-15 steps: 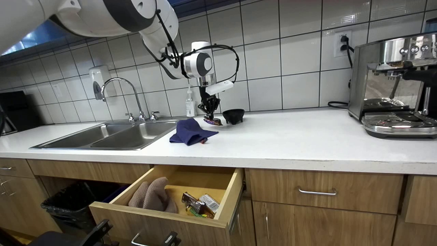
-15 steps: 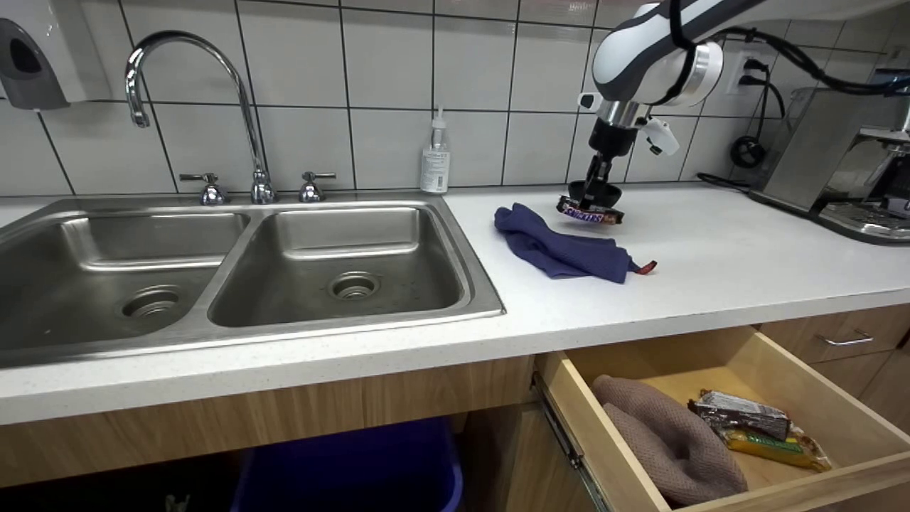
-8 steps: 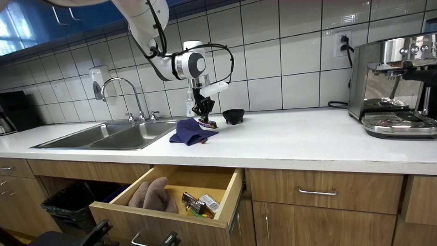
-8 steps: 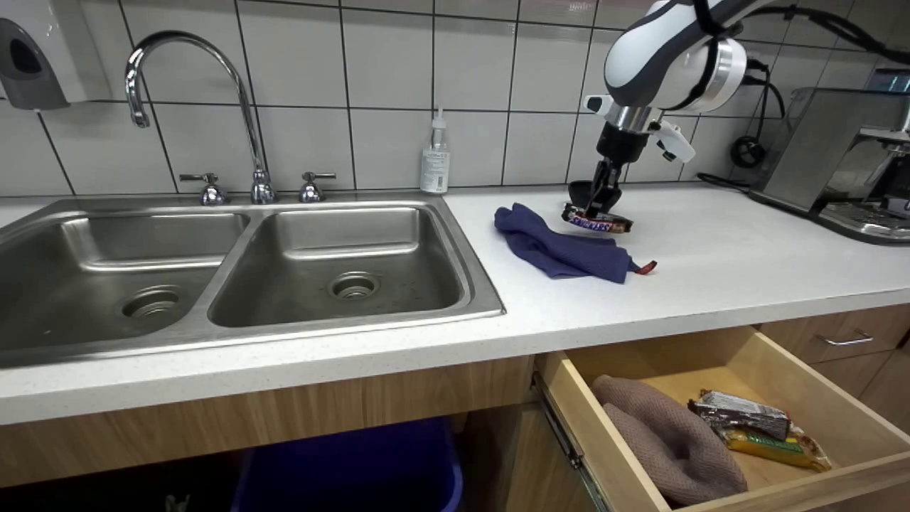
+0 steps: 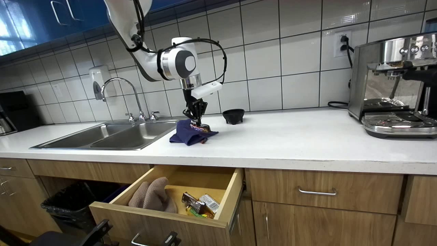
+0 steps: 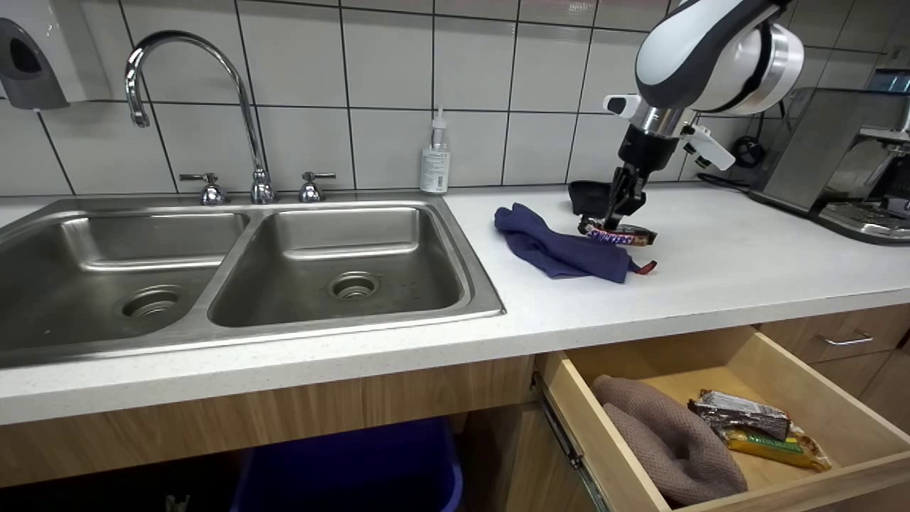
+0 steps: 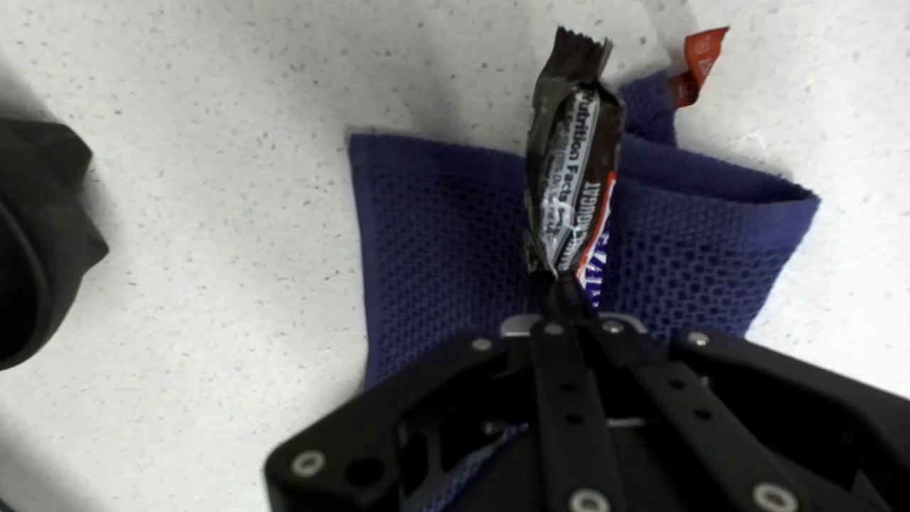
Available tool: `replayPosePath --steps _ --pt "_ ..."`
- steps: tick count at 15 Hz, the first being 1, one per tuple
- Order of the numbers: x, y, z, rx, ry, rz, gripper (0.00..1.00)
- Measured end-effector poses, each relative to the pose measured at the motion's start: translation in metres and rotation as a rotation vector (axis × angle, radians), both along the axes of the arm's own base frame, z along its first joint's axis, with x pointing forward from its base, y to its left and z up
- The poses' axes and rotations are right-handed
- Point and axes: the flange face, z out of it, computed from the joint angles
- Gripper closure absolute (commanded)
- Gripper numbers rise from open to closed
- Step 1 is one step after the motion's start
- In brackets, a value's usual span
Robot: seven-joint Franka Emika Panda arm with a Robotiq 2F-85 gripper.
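Fingers (image 7: pixel 572 306): clamped on the candy bar (image 7: pixel 569 149).
Candy bar: at the fingertips, above the purple cloth (image 7: pixel 434 235); contact between the two cannot be told.
Black bowl (image 7: pixel 43 235): left of the fingers in the wrist view, well apart.
Sink rim (image 6: pixel 480 284): past the cloth, left of the fingers in both exterior views.
Counter (image 5: pixel 290 136): extends right of the fingers to the coffee machine (image 5: pixel 392 102), its front edge above the pulled-out drawer (image 5: pixel 205 235).
Bar's shift: a second ago the fingers held it nearer the bowl; now it hangs over the unmoved cloth.
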Motion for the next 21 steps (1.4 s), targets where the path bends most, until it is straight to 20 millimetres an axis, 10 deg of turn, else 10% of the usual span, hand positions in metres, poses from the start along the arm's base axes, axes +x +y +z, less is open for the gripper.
replayPosePath --steps 21 --pt "-0.169 -0.010 -0.006 -0.014 0.071 0.155 1.00"
